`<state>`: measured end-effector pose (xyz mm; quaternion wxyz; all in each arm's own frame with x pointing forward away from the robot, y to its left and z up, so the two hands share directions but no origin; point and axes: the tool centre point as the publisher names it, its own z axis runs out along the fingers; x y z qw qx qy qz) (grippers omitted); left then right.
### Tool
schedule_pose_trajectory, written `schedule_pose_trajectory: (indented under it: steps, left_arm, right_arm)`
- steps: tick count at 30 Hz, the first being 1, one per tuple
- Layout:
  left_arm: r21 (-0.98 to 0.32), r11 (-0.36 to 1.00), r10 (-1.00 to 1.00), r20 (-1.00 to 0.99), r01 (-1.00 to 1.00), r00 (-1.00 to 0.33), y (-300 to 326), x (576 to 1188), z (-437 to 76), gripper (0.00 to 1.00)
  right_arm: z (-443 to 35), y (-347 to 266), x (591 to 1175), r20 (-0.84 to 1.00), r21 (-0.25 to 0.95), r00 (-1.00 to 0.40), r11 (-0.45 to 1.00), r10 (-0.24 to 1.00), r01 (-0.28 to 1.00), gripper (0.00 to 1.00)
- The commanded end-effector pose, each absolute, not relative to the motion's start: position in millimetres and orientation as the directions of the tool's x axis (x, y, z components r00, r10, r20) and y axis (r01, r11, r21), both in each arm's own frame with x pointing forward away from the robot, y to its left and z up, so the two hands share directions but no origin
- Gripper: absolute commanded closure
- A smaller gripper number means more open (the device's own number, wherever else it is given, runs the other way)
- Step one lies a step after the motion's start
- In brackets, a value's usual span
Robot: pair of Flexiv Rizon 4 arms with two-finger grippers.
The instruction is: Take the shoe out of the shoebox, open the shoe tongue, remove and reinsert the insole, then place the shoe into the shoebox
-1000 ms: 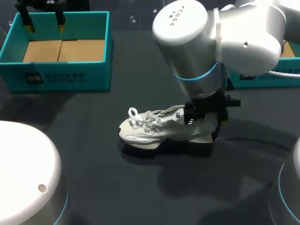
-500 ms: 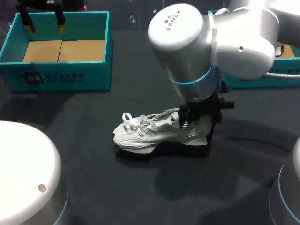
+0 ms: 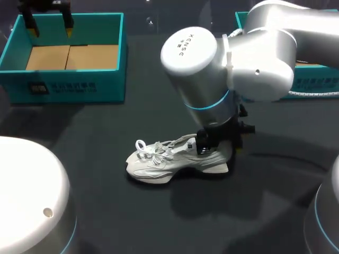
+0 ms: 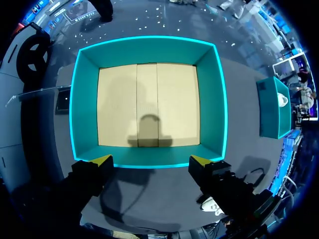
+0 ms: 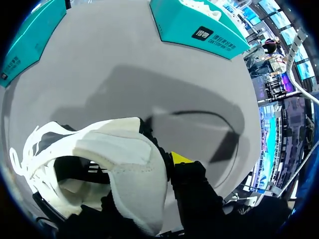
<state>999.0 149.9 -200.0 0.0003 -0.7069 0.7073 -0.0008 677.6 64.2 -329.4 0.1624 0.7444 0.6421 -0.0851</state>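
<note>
A white lace-up shoe (image 3: 169, 159) hangs sole down just above the dark table, toe toward my left. My right gripper (image 3: 220, 142) is shut on its heel. In the right wrist view the heel collar (image 5: 134, 164) fills the space between the fingers, one yellow fingertip (image 5: 182, 158) shows beside it, and the shoe's mouth is open ahead. The empty teal shoebox (image 3: 66, 79) with a cardboard floor stands at the back left. My left gripper (image 3: 46, 18) hangs open above it; in the left wrist view its yellow fingertips (image 4: 102, 160) straddle the box's near wall (image 4: 149, 157).
A second teal box (image 3: 312, 82) stands at the back right, partly hidden by my right arm; the right wrist view shows something white inside this box (image 5: 199, 22). Bare dark table (image 3: 132, 217) lies in front of the shoe and between the two boxes.
My right arm has carried the shoe a little leftward and toward the table's front edge. The left arm has stayed above the shoebox.
</note>
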Motion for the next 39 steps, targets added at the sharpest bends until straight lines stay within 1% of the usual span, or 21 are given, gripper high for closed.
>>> schedule_pose_trajectory:
  steps: [1, 39]
  left_arm:
    - [-0.001, 0.0, -1.0, 0.0, -1.0, 0.0, 150.0, 999.3, -199.9, 0.0]
    - [-0.001, 0.0, -1.0, 0.0, -1.0, 0.0, 150.0, 999.3, -199.9, 0.0]
  right_arm:
    - [-346.9, 76.5, 671.8, -0.354, 0.182, 0.275, -0.222, 0.894, 0.958, 1.0]
    - [-387.0, 58.5, 664.1, -0.213, 0.133, 0.358, -0.336, 0.909, 0.933, 1.0]
